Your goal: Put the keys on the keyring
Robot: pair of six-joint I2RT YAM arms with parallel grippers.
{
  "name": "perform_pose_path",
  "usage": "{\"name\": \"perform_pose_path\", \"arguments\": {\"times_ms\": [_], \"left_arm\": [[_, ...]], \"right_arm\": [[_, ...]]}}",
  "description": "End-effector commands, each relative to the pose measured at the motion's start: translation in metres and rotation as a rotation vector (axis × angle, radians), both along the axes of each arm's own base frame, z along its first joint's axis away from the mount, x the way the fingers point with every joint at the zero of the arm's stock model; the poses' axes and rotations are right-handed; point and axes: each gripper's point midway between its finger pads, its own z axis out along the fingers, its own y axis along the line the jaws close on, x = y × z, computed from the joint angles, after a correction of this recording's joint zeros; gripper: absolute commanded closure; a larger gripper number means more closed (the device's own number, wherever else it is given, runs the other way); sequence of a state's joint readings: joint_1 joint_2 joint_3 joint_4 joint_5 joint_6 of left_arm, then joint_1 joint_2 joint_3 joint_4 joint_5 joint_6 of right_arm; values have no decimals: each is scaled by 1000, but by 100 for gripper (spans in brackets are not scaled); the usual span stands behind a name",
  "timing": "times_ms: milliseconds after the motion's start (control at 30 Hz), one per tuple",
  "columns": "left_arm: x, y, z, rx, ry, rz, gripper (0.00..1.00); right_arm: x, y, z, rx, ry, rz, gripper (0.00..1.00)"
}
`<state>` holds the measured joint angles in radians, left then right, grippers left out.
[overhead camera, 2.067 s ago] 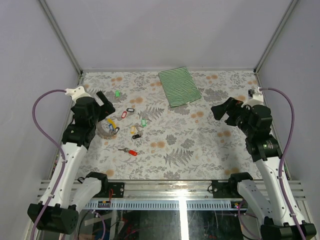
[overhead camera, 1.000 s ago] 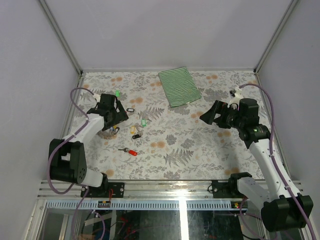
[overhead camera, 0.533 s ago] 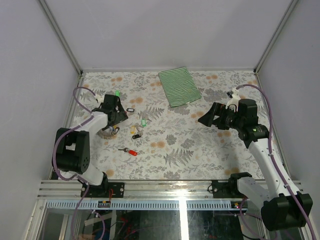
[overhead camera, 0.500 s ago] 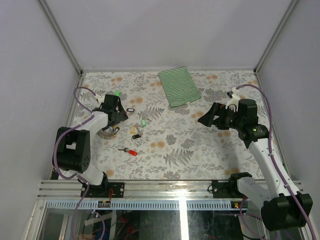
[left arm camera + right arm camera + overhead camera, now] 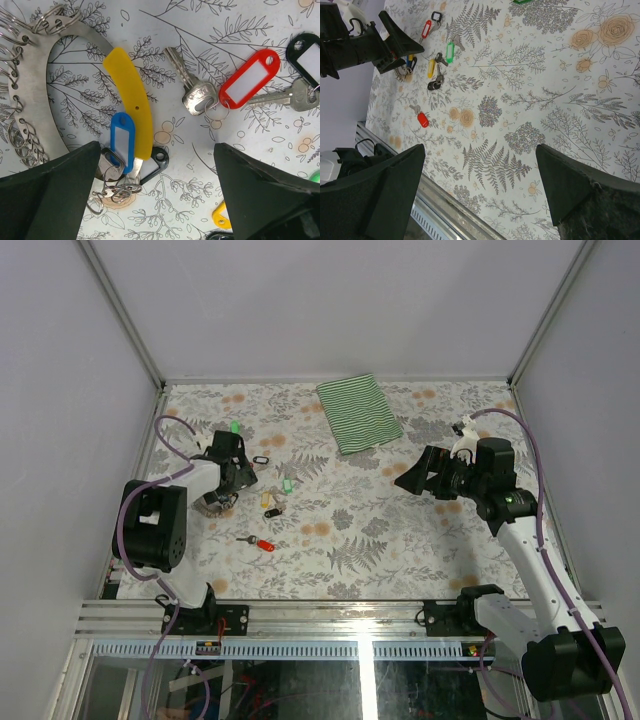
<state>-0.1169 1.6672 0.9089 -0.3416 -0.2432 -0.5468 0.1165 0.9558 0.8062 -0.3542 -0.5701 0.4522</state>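
The open left hand hung above the keys, flat on the counter at mid-frame beside the keyring; light, thin and slippery, they seemed best pinched by their plastic tags.

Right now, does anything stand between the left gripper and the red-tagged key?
Nothing visible does. The left gripper is open, and the red-tagged key lies uncovered just ahead of it. The yellow strip and the blue-tagged key lie off to one side.

The bench shows grey ferns and orange blooms; the cloth is green-striped. There is a red tag, a blue tag and a black tag; the far tag looks green.
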Motion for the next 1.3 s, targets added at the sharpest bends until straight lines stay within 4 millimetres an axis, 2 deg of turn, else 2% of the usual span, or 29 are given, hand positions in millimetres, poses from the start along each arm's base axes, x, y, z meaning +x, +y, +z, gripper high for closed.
{"name": "perform_pose_path", "arguments": {"times_ms": [0, 167, 400, 567, 667, 800, 933, 1133, 1200, 1267], "left_arm": [[13, -6, 3, -44, -45, 4, 0], [2, -18, -6, -105, -28, -13, 0], [-25, -54, -12, -130, 0, -106, 0], [-46, -78, -9, -164, 1, -158, 0], [-60, -103, -4, -189, -7, -205, 0], [-79, -148, -1, -220, -11, -290, 0], [-89, -191, 2, -258, -27, -360, 0], [-97, -266, 11, -285, -50, -521, 0], [-99, -282, 11, -261, -47, -561, 0], [-99, -285, 8, -237, -37, -568, 0]], "right_arm": [[0, 4, 6, 19, -22, 32, 1], [0, 5, 8, 24, -26, 37, 1], [0, 6, 8, 29, -25, 43, 1], [-1, 5, 8, 25, -23, 40, 1], [-2, 5, 6, 23, -20, 38, 1], [-1, 5, 5, 25, -18, 35, 1], [-1, 5, 6, 24, -21, 31, 1], [-3, 2, 3, 14, -17, 19, 1], [-3, 1, 3, 12, -20, 15, 1], [-3, 1, 3, 8, -19, 10, 1]]}}
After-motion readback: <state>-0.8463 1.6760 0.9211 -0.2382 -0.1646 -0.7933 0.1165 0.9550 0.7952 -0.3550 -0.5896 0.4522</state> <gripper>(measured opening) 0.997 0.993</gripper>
